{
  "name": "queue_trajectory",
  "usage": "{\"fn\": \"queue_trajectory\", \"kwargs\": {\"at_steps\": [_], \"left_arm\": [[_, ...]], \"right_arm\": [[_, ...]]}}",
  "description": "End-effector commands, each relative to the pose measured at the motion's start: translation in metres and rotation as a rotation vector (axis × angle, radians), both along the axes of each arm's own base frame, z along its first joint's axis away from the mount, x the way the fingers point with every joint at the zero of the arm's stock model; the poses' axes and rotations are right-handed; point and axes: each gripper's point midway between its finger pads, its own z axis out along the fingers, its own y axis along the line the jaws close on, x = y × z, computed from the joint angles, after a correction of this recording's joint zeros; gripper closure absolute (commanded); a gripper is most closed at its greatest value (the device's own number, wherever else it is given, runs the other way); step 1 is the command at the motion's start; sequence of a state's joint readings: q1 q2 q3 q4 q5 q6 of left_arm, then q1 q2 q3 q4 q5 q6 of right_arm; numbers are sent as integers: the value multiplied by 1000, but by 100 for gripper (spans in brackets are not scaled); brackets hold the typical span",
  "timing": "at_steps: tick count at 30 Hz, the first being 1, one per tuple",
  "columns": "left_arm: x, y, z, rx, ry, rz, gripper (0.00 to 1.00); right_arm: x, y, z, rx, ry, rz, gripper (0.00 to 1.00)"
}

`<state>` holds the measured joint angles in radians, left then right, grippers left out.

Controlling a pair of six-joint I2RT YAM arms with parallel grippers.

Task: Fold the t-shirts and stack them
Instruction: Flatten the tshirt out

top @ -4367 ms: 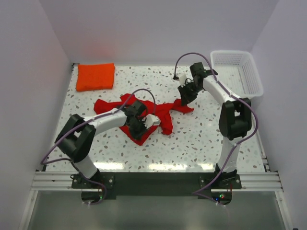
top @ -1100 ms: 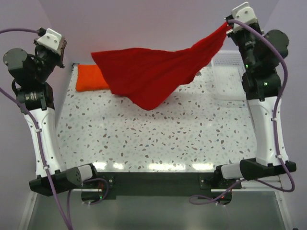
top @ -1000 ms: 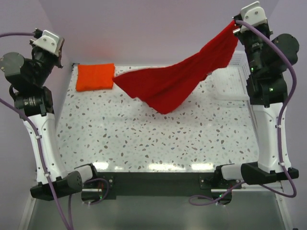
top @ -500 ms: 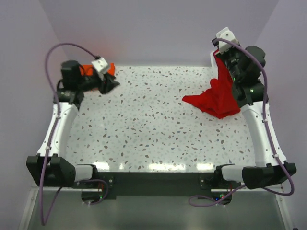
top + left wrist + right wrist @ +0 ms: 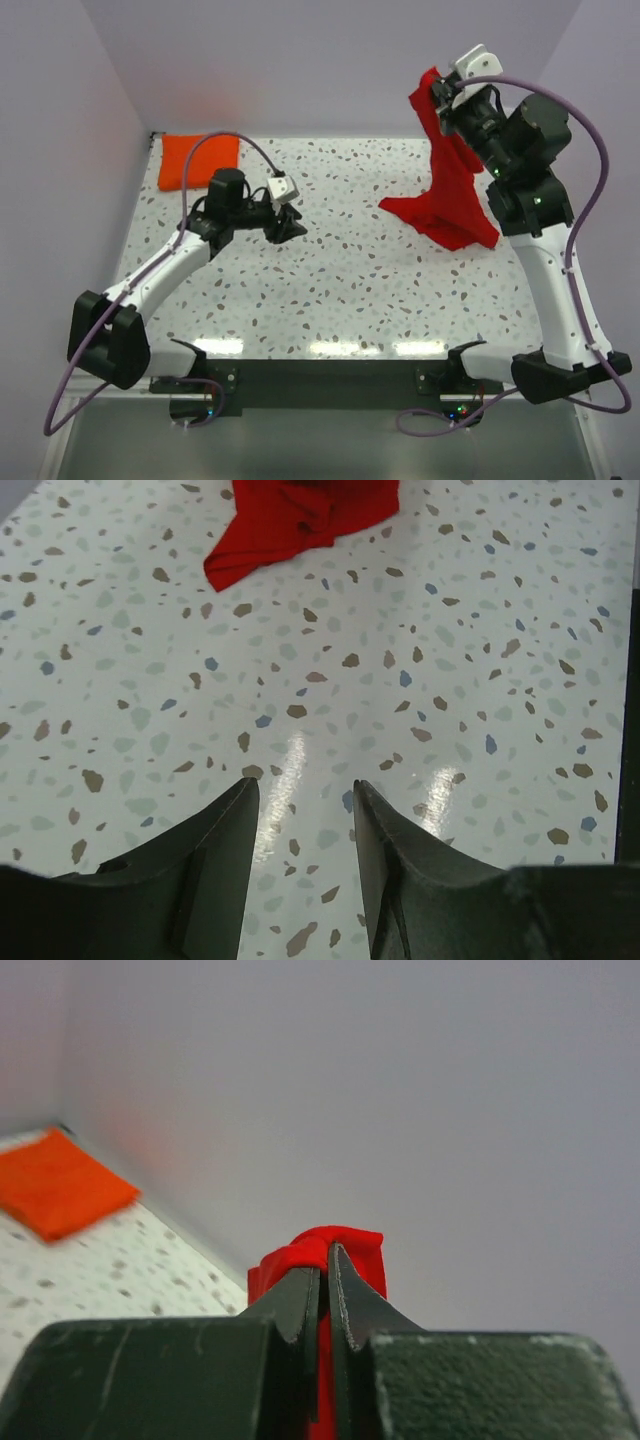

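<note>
Item 1 — left claw point(image 5: 290, 225): held low over the middle-left of the speckled tabletop point(image 5: 340, 290), tips aimed to the right. Fingers point(image 5: 215, 860) apart, only bare speckled surface in the gap, nothing gripped.

Item 2 — red t-shirt point(image 5: 450, 190): right side of the tabletop, beyond its middle. Lower part crumpled in a loose heap on the surface; upper part drawn up as a narrow hanging strip to the right claw. From the left wrist view, seen as a rumpled edge lying well ahead of the left claw, apart from it.

Item 3 — right claw point(image 5: 437, 92): raised high above the far right of the tabletop. Clamped tight on a bunched fold of the red t-shirt, with a small red bulge showing above the closed tips in the right wrist view.

Item 4 — orange t-shirt point(image 5: 192, 160): far left corner of the tabletop. Folded into a flat rectangular pad, lying near the back edge, well apart from both claws and from the red t-shirt.

Item 5 — wall point(image 5: 300, 70): plain pale lilac, behind the far edge.
</note>
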<state>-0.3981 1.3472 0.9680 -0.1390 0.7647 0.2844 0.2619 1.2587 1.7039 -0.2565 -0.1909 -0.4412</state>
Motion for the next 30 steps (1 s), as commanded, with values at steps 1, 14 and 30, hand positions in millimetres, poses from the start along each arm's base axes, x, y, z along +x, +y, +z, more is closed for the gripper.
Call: {"fn": "queue_trajectory", "kwargs": {"at_steps": [1,14,30], "left_arm": [[15,15,58,-131,-135,73,52],[-15,104,50,-4,-59,308,54],[-106,76,-74,414,236,-147,52]], "right_arm": [[-71,54,92,186,-184,308,100],[36,97,53,358,-53,108,100],[63,18,-244,-80,389,-172,100]]}}
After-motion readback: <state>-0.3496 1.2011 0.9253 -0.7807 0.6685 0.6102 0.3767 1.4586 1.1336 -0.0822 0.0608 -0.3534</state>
